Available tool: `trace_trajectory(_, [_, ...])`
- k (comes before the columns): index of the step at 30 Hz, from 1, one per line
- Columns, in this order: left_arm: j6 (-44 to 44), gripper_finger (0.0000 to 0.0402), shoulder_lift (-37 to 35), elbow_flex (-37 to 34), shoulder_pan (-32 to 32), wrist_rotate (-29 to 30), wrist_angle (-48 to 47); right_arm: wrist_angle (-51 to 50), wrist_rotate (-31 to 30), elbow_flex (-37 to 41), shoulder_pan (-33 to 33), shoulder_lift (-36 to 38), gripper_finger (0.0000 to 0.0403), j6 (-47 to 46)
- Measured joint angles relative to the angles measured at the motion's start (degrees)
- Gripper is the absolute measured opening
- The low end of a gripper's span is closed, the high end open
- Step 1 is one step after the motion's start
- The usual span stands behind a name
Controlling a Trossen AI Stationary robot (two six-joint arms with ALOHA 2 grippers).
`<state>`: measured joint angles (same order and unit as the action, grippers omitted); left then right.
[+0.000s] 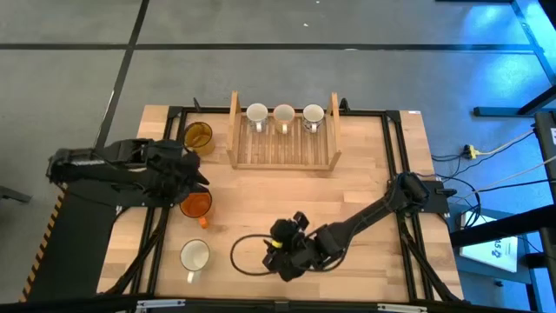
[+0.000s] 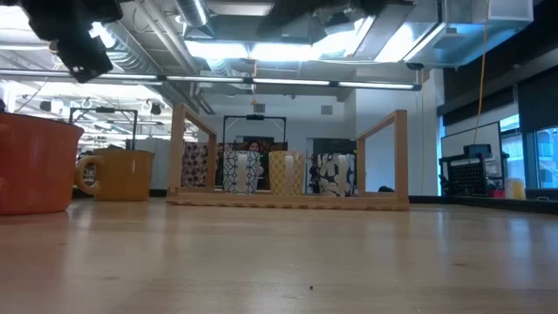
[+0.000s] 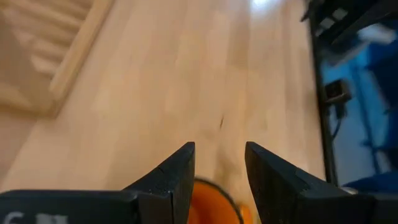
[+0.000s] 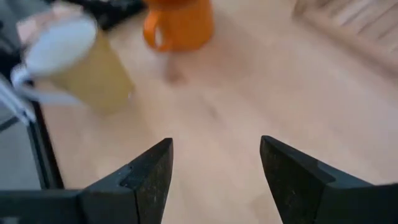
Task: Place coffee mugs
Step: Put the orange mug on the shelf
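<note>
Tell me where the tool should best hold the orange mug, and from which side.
Probably the rim wall, from above: the orange mug stands upright, mouth open upward, under the left tool. Its handle points toward the table's near edge, so close on the rim elsewhere.

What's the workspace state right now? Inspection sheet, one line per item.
Surface: wooden table, bare between the items.
Job's things: three white mugs in a row at the far end of the slatted tray; amber mug left of the tray; orange mug under the left gripper; white mug near the front edge.
Clutter: nothing seen.
Grippers: left gripper open, above the orange mug; right gripper open, empty, well above the front of the table.
Cables: black loop hanging from the right arm; cables on the floor to the right.
Surroundings: workshop room, ceiling lights.
</note>
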<state>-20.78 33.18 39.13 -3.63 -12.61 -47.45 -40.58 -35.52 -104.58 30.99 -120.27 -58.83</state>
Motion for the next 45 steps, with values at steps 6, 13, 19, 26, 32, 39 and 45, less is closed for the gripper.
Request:
trace_trajectory(6, [-1.0,0.0135,11.4,9.9,5.5,10.0,-16.1,12.2,4.1,8.3,1.4,-0.1,0.0229,-2.8])
trace_trajectory(13, [2.4,0.0135,21.4,11.3,6.7,11.1,-26.9,14.8,5.1,9.4,1.8,0.0,0.0229,-1.5])
trace_trajectory(19, [9.4,0.0135,28.3,11.3,5.6,13.9,-26.3,15.5,5.1,9.4,1.9,0.0,0.0229,0.2])
trace_trajectory(26, [15.8,0.0135,34.9,11.2,4.9,13.1,-26.2,15.6,3.3,9.4,2.9,0.0,0.0229,0.4])
trace_trajectory(32, [18.7,0.0135,38.5,11.1,4.9,13.1,-25.9,15.4,1.2,9.4,3.7,0.0,0.0229,-0.7])
trace_trajectory(39, [19.0,0.0135,39.6,7.4,4.9,12.4,-22.2,15.1,0.9,9.4,3.6,0.0,0.0229,-0.8])
trace_trajectory(45, [19.4,0.0105,39.6,7.0,4.9,13.3,-21.9,15.0,-0.1,9.4,3.5,0.0,0.0229,-0.8])
